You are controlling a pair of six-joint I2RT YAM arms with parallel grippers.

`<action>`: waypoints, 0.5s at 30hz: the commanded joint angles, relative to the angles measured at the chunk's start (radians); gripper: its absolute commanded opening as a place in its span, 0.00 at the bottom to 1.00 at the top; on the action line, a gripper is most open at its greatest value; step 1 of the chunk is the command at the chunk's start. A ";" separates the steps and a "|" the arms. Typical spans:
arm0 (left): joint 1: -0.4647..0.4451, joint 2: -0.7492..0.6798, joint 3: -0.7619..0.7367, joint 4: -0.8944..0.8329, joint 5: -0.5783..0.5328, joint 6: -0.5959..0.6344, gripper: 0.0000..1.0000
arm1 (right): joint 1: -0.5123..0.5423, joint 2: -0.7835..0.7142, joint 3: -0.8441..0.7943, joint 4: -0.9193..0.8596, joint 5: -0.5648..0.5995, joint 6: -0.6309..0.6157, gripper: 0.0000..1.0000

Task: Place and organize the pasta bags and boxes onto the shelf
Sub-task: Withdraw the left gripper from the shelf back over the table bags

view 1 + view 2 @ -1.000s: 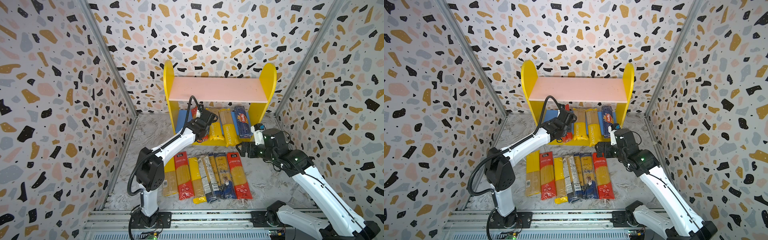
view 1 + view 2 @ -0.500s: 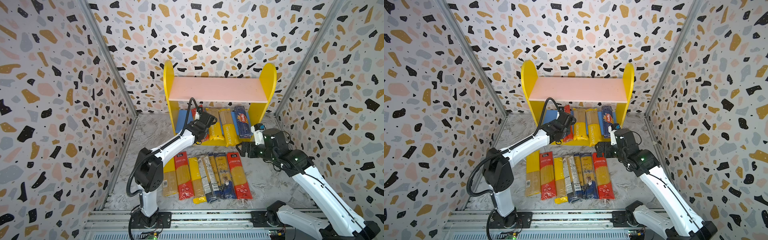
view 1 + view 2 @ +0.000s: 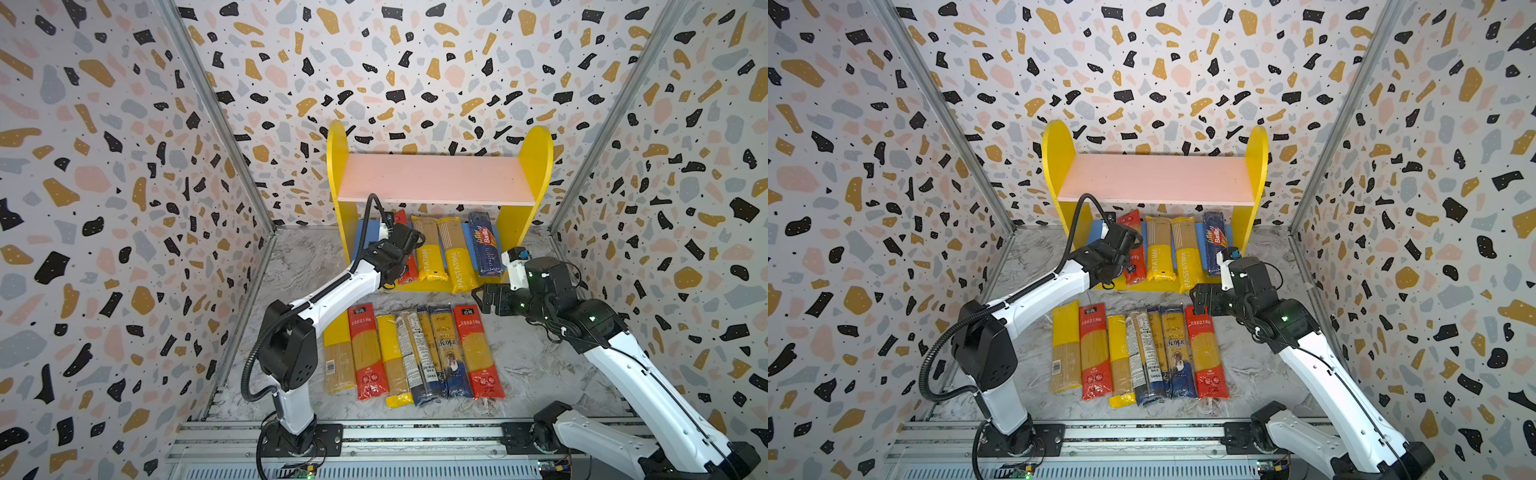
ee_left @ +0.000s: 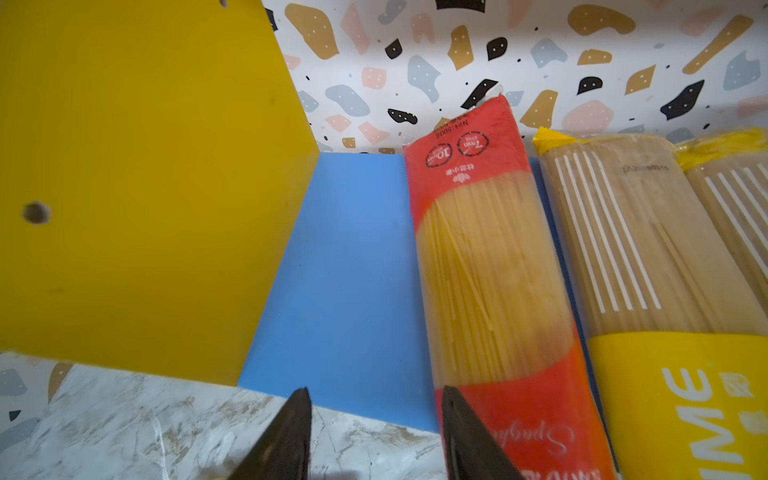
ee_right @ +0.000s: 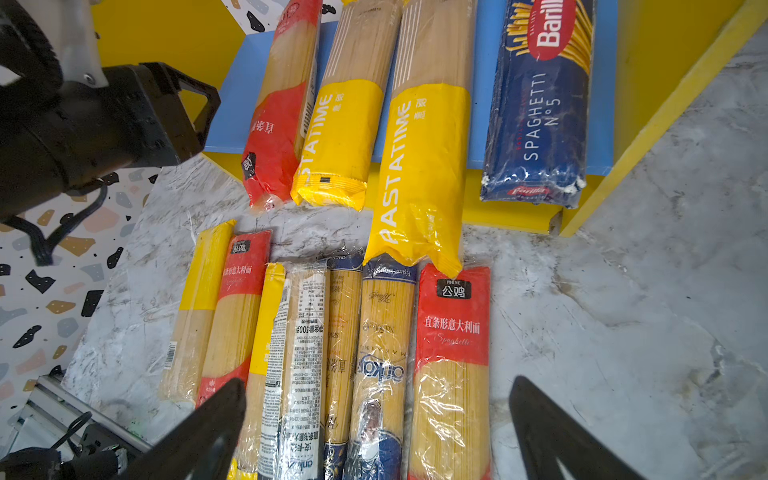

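The shelf (image 3: 436,178) stands at the back, its pink upper board bare. On its blue lower board (image 4: 345,270) lie a red pasta bag (image 4: 490,249), two yellow PASTATIME bags (image 3: 432,257) (image 3: 457,262) and a dark blue Barilla box (image 3: 484,245), their near ends sticking out over the front. My left gripper (image 4: 374,415) is open at the board's front edge, with one finger against the red bag's side and nothing between the jaws. Several more pasta packs (image 3: 415,353) lie in a row on the table. My right gripper (image 5: 376,399) hovers wide open above them.
The marble table (image 5: 623,332) is bare to the right of the row. The longer yellow bag overhangs the shelf's yellow base strip (image 5: 511,212) and stops short of the row. Patterned walls close in on three sides. A metal rail (image 3: 415,432) runs along the front.
Almost nothing differs. My left gripper has shifted only slightly at the shelf's front beside the red bag. The right arm has not moved.
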 commanded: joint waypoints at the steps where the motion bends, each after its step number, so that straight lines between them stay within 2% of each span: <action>1: 0.012 -0.032 -0.019 0.017 0.007 -0.012 0.50 | -0.002 -0.002 0.044 -0.003 -0.001 0.002 0.99; 4: 0.012 -0.075 -0.068 0.004 0.029 -0.037 0.56 | -0.001 0.005 0.047 -0.001 0.002 0.001 0.99; 10: -0.010 -0.282 -0.337 0.064 0.065 -0.114 0.62 | 0.022 -0.005 -0.006 0.008 -0.004 0.019 0.99; 15: -0.105 -0.441 -0.514 0.049 0.036 -0.185 0.64 | 0.123 -0.024 -0.035 -0.016 0.086 0.063 0.99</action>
